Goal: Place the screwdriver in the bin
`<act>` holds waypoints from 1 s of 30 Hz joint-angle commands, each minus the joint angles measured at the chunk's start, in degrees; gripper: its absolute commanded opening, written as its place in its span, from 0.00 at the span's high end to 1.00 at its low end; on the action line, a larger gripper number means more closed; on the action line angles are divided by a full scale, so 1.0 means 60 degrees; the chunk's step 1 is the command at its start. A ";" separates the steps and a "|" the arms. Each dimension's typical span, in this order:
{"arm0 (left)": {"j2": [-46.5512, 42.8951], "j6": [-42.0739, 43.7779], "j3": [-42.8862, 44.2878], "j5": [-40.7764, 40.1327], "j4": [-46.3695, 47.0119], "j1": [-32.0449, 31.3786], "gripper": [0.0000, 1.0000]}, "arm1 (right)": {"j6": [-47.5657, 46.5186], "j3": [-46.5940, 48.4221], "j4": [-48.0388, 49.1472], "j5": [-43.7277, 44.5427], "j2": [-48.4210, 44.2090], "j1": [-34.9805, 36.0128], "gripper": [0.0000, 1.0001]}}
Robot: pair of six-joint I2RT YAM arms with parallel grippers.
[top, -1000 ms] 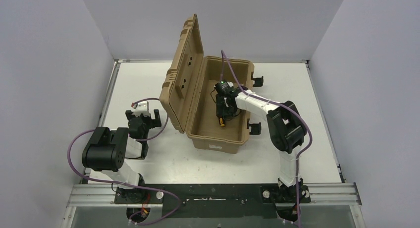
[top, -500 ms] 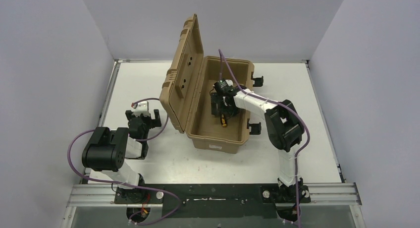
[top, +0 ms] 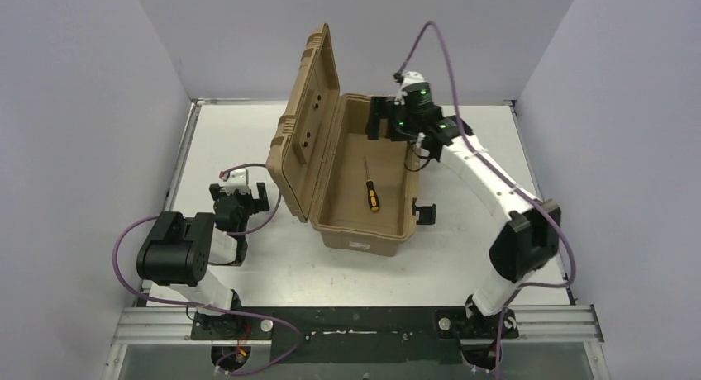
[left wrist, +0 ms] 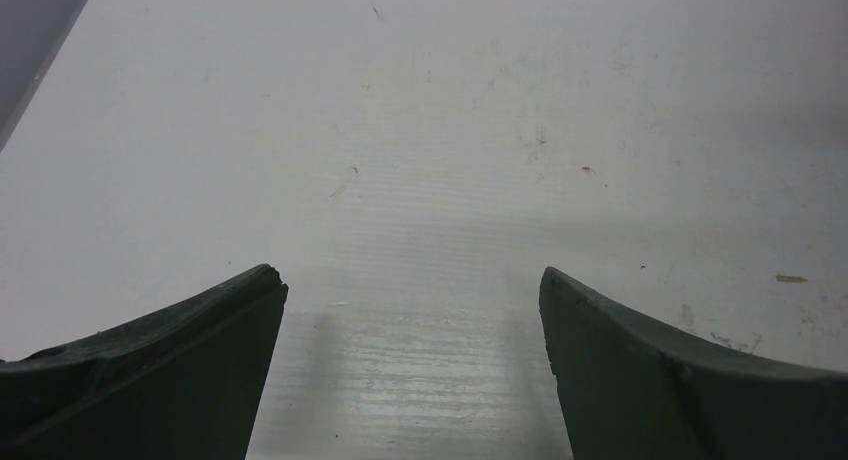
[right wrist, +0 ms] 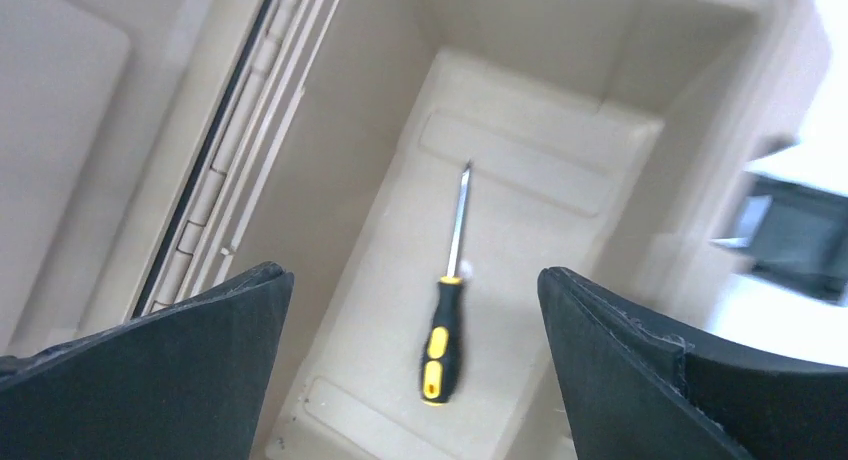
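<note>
The screwdriver (top: 370, 190) (right wrist: 444, 320), with its yellow-and-black handle and thin silver shaft, lies flat on the floor of the tan bin (top: 331, 219) (right wrist: 545, 120). The bin's ribbed lid (top: 304, 124) stands open on the left. My right gripper (top: 390, 120) (right wrist: 412, 280) hovers high above the bin's far end, open and empty, looking down at the screwdriver. Left of the bin, my left gripper (top: 238, 200) (left wrist: 410, 280) hangs open just above the bare white table (left wrist: 450, 130), holding nothing.
Black latches (top: 424, 212) stick out from the bin's right side, one of them in the right wrist view (right wrist: 795, 235). Grey walls (top: 74, 132) close in the table on three sides. Purple cables (top: 442, 41) loop from both arms.
My right gripper opened and let go of the screwdriver, which now lies on the bin floor. The right arm then rose and drew back to the bin's far end. The left arm stayed put.
</note>
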 commanded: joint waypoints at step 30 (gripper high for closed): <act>-0.0064 -0.0045 0.0202 -0.0030 0.0450 -0.0023 0.03 | -0.3106 -1.2661 0.9960 -0.0869 -0.6562 -0.4775 0.00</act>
